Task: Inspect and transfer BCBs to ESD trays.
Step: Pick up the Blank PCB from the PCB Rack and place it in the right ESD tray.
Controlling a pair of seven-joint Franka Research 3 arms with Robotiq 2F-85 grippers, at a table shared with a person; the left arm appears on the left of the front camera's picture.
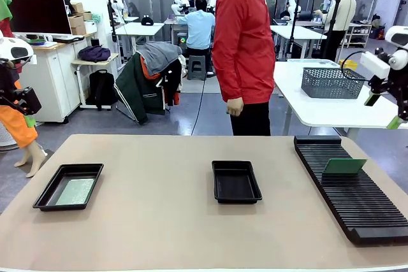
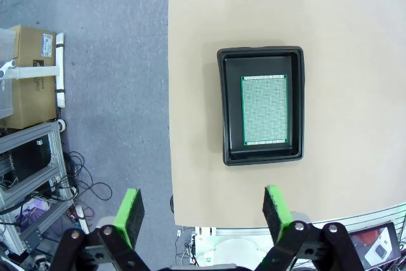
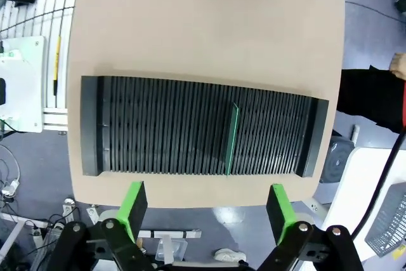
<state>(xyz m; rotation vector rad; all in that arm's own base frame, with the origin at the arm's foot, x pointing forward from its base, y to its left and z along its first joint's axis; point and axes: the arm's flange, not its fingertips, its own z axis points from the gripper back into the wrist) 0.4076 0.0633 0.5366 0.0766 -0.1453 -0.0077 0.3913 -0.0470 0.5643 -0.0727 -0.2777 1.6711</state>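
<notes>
BCB number one (image 2: pixel 264 111), a thin flat green rectangular circuit board with a pale speckled face, lay flat on the floor of a shallow glossy black plastic tray (image 2: pixel 223 106). It was well ahead of the left fingers (image 2: pixel 132 215) and roughly in line with one of them. You had those fingers spread wide with nothing between them, straddling the edge of the tan bench (image 2: pixel 355 61). BCB number two (image 3: pixel 231 136) stood on edge in a slot of the long black ribbed rack (image 3: pixel 158 125), ahead of the right fingers (image 3: pixel 136 202) and in line with the gap between them. The right fingers were likewise spread and held nothing. A second black tray (image 1: pixel 236 183) sat at the bench's middle, beyond the rack from the right fingers. A person in a red jacket (image 1: pixel 245 42) stood at the far side.
</notes>
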